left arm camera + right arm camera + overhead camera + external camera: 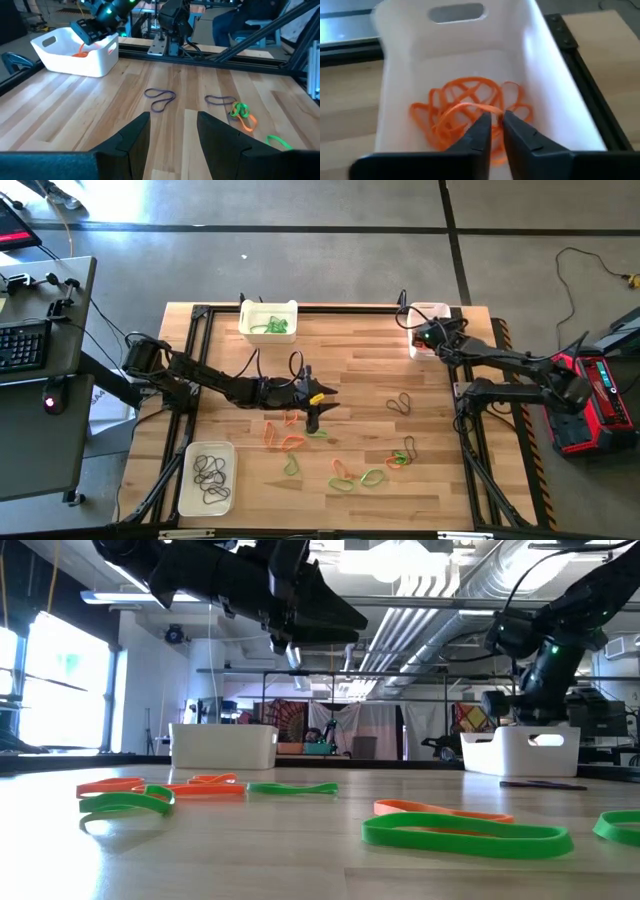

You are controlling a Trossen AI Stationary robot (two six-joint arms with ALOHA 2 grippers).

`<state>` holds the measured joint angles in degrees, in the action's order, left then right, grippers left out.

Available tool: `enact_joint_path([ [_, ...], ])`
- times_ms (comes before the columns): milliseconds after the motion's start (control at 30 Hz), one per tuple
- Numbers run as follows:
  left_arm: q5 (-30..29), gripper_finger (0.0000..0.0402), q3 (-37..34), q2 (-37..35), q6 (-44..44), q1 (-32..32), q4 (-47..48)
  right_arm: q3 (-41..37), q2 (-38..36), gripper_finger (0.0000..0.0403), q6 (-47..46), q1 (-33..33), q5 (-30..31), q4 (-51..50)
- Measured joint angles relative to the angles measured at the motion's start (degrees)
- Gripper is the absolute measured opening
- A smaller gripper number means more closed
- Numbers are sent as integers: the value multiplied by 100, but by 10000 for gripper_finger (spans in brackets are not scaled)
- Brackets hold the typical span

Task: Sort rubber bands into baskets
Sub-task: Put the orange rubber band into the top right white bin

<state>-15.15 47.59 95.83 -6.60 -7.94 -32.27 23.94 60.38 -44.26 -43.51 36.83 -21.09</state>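
Observation:
Three white baskets stand on the wooden table: one at the far middle holds green bands, one at the far right holds orange bands, and one at the near left holds dark bands. Loose orange, green and dark bands lie on the table's middle. My left gripper hangs open and empty above the loose bands. My right gripper is over the far right basket, shut on an orange band. My right gripper pinches a strand of one orange band between its two fingertips, coming from above and pointing down into the far right basket. The band hangs below the fingers, inside the basket's walls, over the heap of orange bands.
A black frame runs along the table's far edge and its sides. One dark band lies between my left gripper and the far right basket. A green and orange tangle lies near the right side. A desk with a keyboard stands left of the table.

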Motion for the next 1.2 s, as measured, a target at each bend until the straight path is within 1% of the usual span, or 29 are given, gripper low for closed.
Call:
enact_joint_path([
  [133,71,156,0,0,4,0,-5,164,-2,96,165,127,32,-135],
  [233,74,156,0,-2,75,4,-4,335,-2,136,174,182,110,-459],
  [300,87,156,0,-7,140,4,-4,472,-2,153,184,243,122,-783],
  [367,89,153,0,-26,248,-14,11,625,-18,160,231,323,114,-1080],
  [433,85,143,-2,-102,297,-75,99,802,-111,153,447,401,74,-1198],
  [500,85,130,-2,-246,437,-158,323,1001,-254,131,655,534,21,-1241],
  [567,3,116,-2,-446,531,-237,738,1146,-401,96,828,759,-60,-1263],
  [667,-49,92,-2,-786,538,-321,1516,1329,-585,26,1130,1169,-153,-1219],
  [700,-51,85,-2,-896,535,-354,1789,1357,-618,14,1225,1332,-183,-1176],
  [733,-51,77,-2,-990,526,-398,2075,1360,-636,11,1324,1518,-206,-1094],
  [800,35,63,-2,-1144,469,-503,2673,1360,-638,19,1450,1917,-277,-997],
  [867,320,51,-2,-1237,410,-587,3254,1360,-634,21,1501,2319,-276,-972],
  [967,498,46,-2,-1253,283,-735,3987,1358,-632,14,1603,2909,-237,-955],
  [1100,404,61,-2,-1015,-18,-834,4538,1353,-632,8,1774,3543,-277,-711],
  [1200,435,85,-2,-736,-493,-810,4560,1353,-628,16,1732,3914,-281,-681],
])
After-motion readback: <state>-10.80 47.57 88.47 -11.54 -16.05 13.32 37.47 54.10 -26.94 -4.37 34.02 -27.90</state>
